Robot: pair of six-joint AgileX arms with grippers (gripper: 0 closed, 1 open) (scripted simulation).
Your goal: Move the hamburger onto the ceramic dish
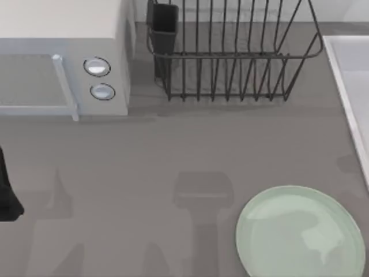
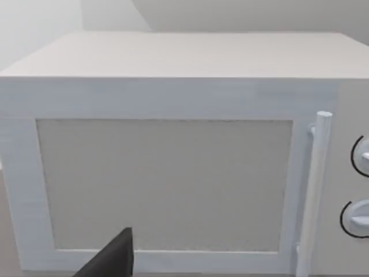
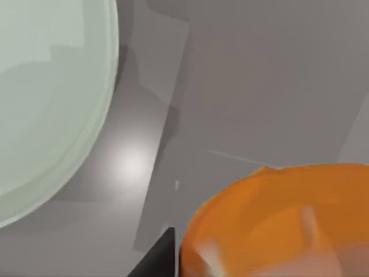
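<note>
- Hamburger [image 3: 277,222], nearest the lens in the right wrist view: an orange-brown rounded mass with paler patches, hard up against the camera, with one dark finger [image 3: 158,259] of the right gripper beside it. Whether the claw is closed on it, or how wide it stands, cannot be told.
- Ceramic dish [image 3: 52,104]: pale mint-green, shallow raised rim, resting on the grey table [image 1: 144,156] just beside the hamburger in the same view; in the top view it lies at the table's lower right and carries nothing.
- Handling, as a judgement: the hamburger looks light, soft and stacked, so it may squash or shear under a hard pinch; a moderate hold across its sides at mid-height seems safest. The dish looks stiff, smooth and breakable, so a low, gentle release suits it.
- Left arm [image 1: 7,193]: parked at the table's left edge, its wrist camera facing the white microwave [image 2: 173,161]; its claw's opening cannot be told.
- Wire rack [image 1: 230,52]: at the back, well apart.
</note>
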